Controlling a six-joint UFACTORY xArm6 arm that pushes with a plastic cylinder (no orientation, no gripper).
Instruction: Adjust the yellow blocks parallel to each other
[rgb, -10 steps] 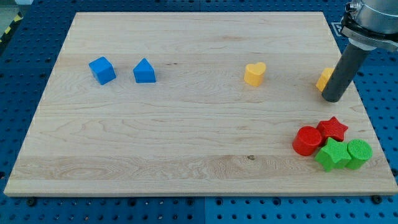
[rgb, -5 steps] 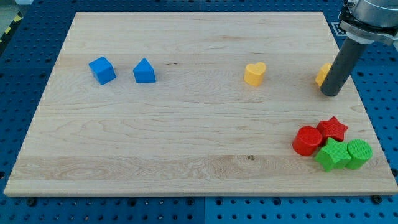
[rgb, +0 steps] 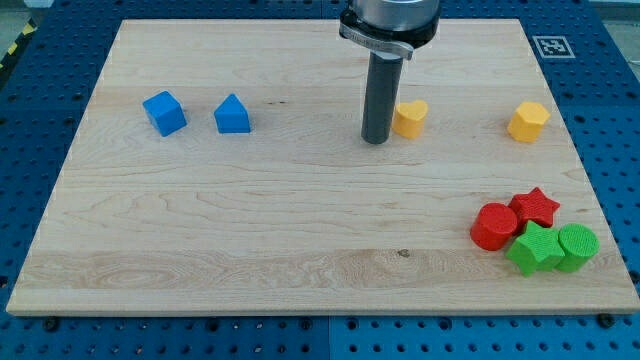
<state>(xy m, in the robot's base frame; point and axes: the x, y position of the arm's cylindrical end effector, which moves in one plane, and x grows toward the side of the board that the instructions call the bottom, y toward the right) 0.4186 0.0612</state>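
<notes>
A yellow heart-shaped block (rgb: 409, 118) lies on the wooden board right of centre, toward the view's top. A second yellow block (rgb: 528, 121), a hexagon-like shape, lies near the board's right edge at about the same height in the view. My tip (rgb: 376, 140) rests on the board just left of the yellow heart, very close to it; I cannot tell whether it touches. The rod rises from there toward the view's top.
A blue cube (rgb: 164, 112) and a blue house-shaped block (rgb: 232, 115) sit at the upper left. At the lower right a red cylinder (rgb: 492, 226), red star (rgb: 535, 206), green star (rgb: 533, 249) and green cylinder (rgb: 577, 246) cluster together.
My tip has moved far left, from beside the right yellow block to just left of the yellow heart. The right yellow block now shows fully. No block has clearly shifted.
</notes>
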